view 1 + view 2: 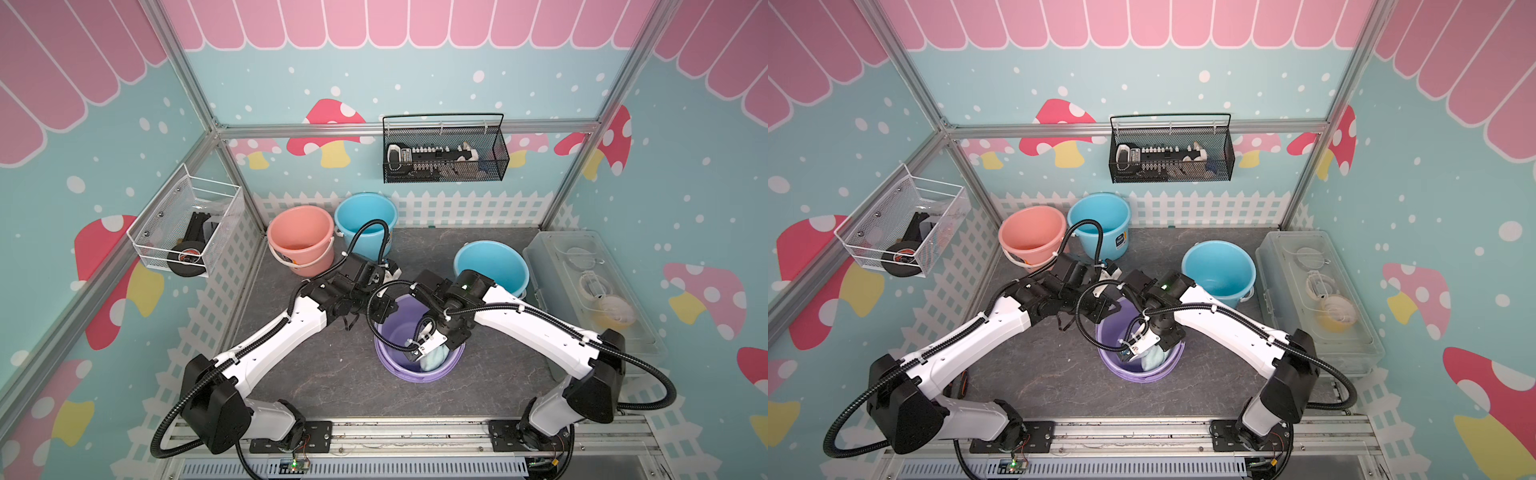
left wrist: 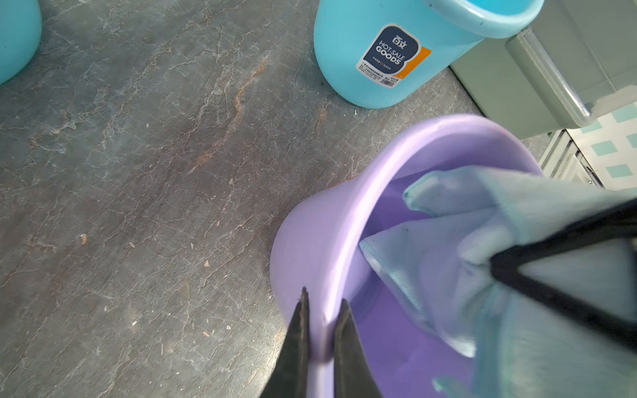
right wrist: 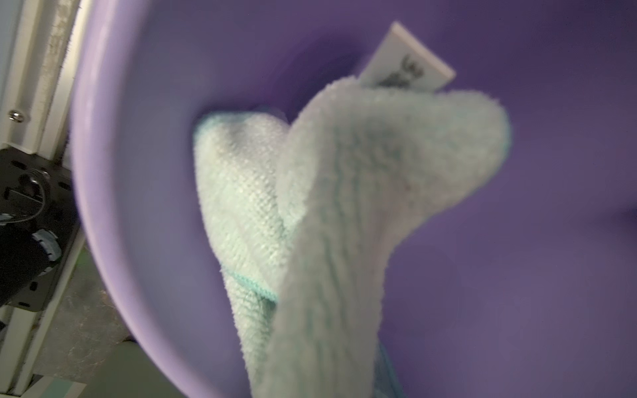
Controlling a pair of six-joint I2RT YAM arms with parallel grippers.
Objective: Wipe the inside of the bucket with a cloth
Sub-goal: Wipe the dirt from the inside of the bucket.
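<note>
1. We judge the task to be in mid-wipe. The cloth (image 1: 434, 360) is already down inside the purple bucket (image 1: 400, 328), which stands near the middle of the counter (image 1: 316, 365), somewhat toward its front edge.
2. The right gripper (image 1: 420, 354) reaches in over the rim with its jaws pressed together on the cloth. The right wrist view shows the bunched fabric hanging from it, close against the inner wall on the side nearest the front edge, with a white tag (image 3: 406, 58) sticking out.
3. The left gripper (image 2: 324, 310) pinches the bucket's rim on the side toward the back left corner, one finger outside the wall and one inside. We take this as bracing the bucket.
4. Done so far: the cloth is in hand, the bucket is steadied, and the fabric has been brought to the wall.
5. We cannot tell how much of the inside has been covered. By our judgement, the rest of the wall and the floor need passes before the cloth is lifted out.
6. The pink bucket (image 1: 300, 232) sits at the back left corner with a blue bucket (image 1: 365, 210) just beside it along the back edge. Both look empty, though a cable hides part of the blue one.
7. A second blue bucket (image 1: 492, 266) stands toward the right edge. It looks empty where the arm lets us see in.
8. A clear lidded box (image 1: 582, 286) runs along the right edge and holds a few pale round items that we cannot identify.
</note>
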